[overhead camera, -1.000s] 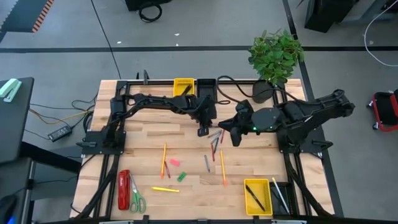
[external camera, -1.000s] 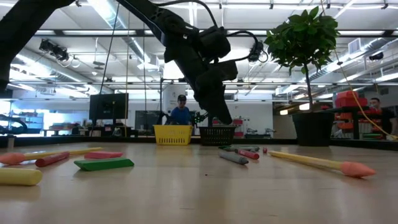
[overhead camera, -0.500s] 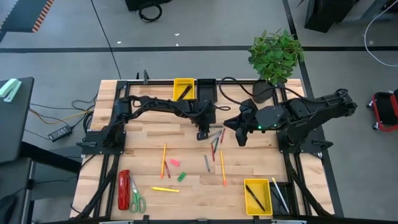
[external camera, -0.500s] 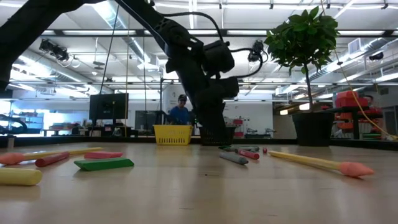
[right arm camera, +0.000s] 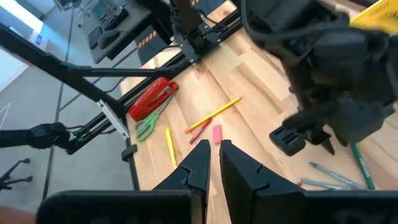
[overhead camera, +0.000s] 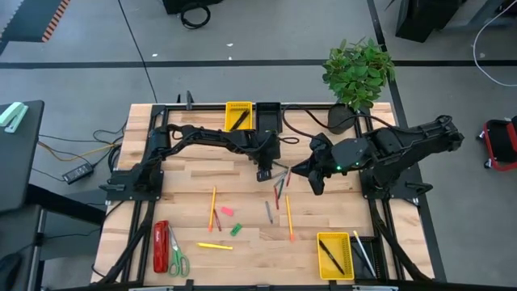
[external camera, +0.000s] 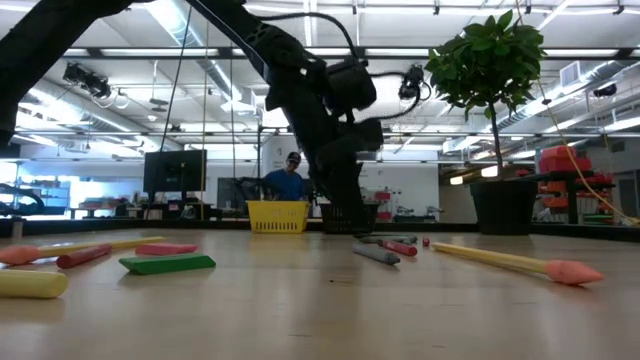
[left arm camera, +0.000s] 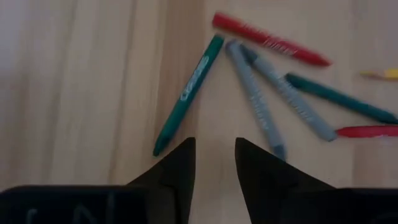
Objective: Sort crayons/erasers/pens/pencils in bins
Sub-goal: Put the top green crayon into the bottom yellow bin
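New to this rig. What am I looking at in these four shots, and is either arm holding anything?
Two dark robot arms work at a wooden table. One camera looks straight down, one sits at table-top height, and one rides on each wrist. The left pincer hovers open and empty, just short of a cluster of crayons. The right pincer, fingers nearly together, holds nothing. Pencils, erasers, a red stapler and scissors lie scattered; yellow bins sit at the table's edges.

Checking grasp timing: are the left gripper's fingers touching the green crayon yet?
Apart. The left wrist view shows the left gripper empty, bare wood between its fingers and the thin green crayon.
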Controlling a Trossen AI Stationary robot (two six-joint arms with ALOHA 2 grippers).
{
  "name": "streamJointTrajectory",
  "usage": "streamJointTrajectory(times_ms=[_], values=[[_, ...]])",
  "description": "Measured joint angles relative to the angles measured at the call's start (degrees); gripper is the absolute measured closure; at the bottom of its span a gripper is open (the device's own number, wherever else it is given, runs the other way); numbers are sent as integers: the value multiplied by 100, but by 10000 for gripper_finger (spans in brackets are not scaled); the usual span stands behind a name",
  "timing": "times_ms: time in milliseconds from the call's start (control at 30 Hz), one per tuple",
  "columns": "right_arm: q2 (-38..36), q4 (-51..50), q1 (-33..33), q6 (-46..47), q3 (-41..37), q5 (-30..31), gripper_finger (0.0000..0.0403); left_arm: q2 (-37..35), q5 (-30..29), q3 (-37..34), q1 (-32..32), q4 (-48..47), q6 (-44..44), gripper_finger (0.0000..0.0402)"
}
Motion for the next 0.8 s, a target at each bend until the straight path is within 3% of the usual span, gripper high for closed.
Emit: streamJointTrajectory(times_ms=[367,800], values=[[0,-45,118,346,0,-10,361,-75,140,9,52,776,1321,287],[0,-304,583,1071,0,-8,361,480,285,23,74,636,1278,284]])
